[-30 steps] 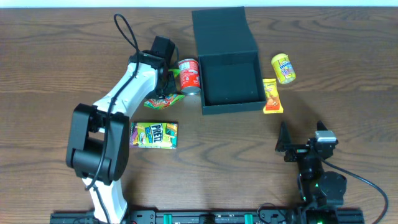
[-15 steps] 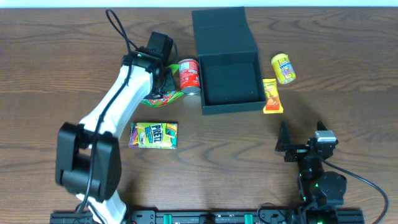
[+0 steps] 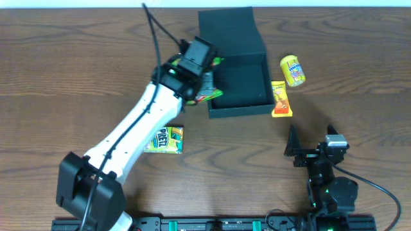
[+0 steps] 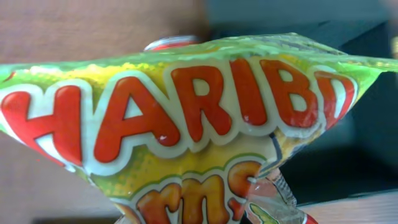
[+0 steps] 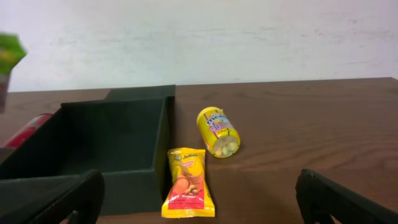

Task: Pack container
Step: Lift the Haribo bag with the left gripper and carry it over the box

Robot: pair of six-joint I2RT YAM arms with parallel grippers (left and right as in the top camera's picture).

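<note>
From above, the left gripper (image 3: 205, 79) hangs at the left wall of the container (image 3: 241, 110), which sits at the back middle of the table (image 3: 64, 77). Its lid (image 3: 231, 32) is swung open and lies flat behind it. A Haribo bag (image 3: 210, 96) is pinched in this gripper, and strips of green and orange poke out from under the wrist, right over the box's left rim. A Pretz box (image 3: 166, 139) lies flat near the arm, in front of the container and to its left. To the container's right a yellow canister (image 3: 292, 69) lies on its side, and an orange snack packet (image 3: 280, 99) lies just beside the front right corner. The right gripper (image 3: 313, 145) is held up near the front edge, well apart from everything.

The left wrist camera is almost filled by the bag (image 4: 186, 137), its red lettering upright. Behind the bag are the dark container (image 4: 354, 155) and the rim of a red can (image 4: 171, 42).

From the right wrist, the 2 fingers (image 5: 74, 199) stand spread wide with nothing between them. The container (image 5: 163, 143) looks bare inside. The packet (image 5: 186, 183) touches or nearly touches its wall, and the canister (image 5: 217, 132) lies just behind the packet. The can (image 5: 28, 129) shows at the container's left side, and a green corner of the bag (image 5: 9, 53) hangs in the air above it.
</note>
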